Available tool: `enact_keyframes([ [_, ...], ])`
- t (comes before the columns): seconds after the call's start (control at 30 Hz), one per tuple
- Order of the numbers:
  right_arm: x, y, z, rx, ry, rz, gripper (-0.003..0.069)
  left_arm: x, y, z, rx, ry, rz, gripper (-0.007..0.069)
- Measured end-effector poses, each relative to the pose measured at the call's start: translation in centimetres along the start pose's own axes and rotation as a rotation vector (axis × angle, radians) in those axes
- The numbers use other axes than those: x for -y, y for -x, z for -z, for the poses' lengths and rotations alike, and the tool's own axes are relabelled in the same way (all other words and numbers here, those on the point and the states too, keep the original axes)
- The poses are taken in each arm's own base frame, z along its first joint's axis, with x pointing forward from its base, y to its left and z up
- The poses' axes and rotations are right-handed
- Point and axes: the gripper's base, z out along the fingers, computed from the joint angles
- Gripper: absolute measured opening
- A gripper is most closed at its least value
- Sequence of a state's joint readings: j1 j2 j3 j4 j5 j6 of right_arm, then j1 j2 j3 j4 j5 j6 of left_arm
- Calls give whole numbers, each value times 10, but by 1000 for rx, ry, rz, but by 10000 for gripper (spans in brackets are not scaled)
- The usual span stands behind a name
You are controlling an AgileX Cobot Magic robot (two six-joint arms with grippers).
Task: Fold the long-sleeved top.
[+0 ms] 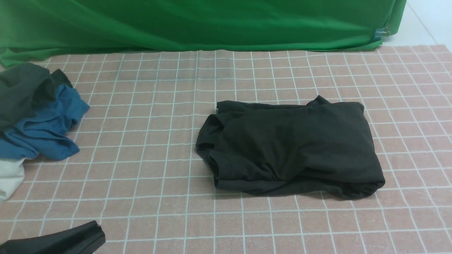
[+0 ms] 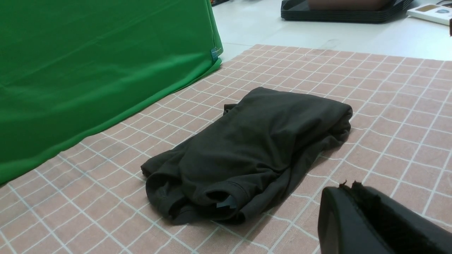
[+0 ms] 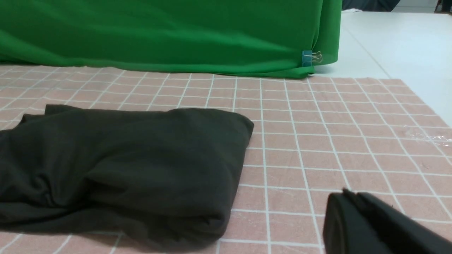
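The long-sleeved top (image 1: 289,144) lies folded into a thick black bundle on the checked cloth, right of the middle. Its collar opening faces left (image 2: 226,203), and the rounded fold edge is on the right (image 3: 226,169). My left gripper (image 1: 98,231) sits at the bottom left corner, far from the top, with its jaws pressed together and nothing between them (image 2: 348,187). The right gripper (image 3: 348,194) does not show in the front view; in its wrist view it hovers over bare cloth to the right of the top, shut and empty.
A pile of other garments lies at the left edge: dark grey-green (image 1: 21,88), blue (image 1: 49,123) and white (image 1: 10,176). A green backdrop (image 1: 197,24) hangs along the far edge, clipped at its right corner (image 3: 310,58). Black trays (image 2: 339,12) stand beyond the cloth.
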State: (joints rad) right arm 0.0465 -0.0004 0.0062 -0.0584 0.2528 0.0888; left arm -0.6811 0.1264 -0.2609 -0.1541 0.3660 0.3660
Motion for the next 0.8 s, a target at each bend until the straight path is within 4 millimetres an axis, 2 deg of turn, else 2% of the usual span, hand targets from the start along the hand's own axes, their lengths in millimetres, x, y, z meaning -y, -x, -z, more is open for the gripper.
enact_keyframes([
  [0.43,0,0,0,0,0,0,87,0,0,0,0,3,-7,18],
  [0.6,0,0,0,0,0,0,95,-3,-4,-5,75,70,-22,18],
  [0.63,0,0,0,0,0,0,98,-8,-10,-8,167,169,-4,18],
  [0.67,0,0,0,0,0,0,99,-8,-10,-8,165,177,-1,18],
  [0.7,0,0,0,0,0,0,102,-13,-16,-9,223,275,19,18],
  [0.8,0,0,0,0,0,0,111,-22,-36,-9,225,465,58,18],
])
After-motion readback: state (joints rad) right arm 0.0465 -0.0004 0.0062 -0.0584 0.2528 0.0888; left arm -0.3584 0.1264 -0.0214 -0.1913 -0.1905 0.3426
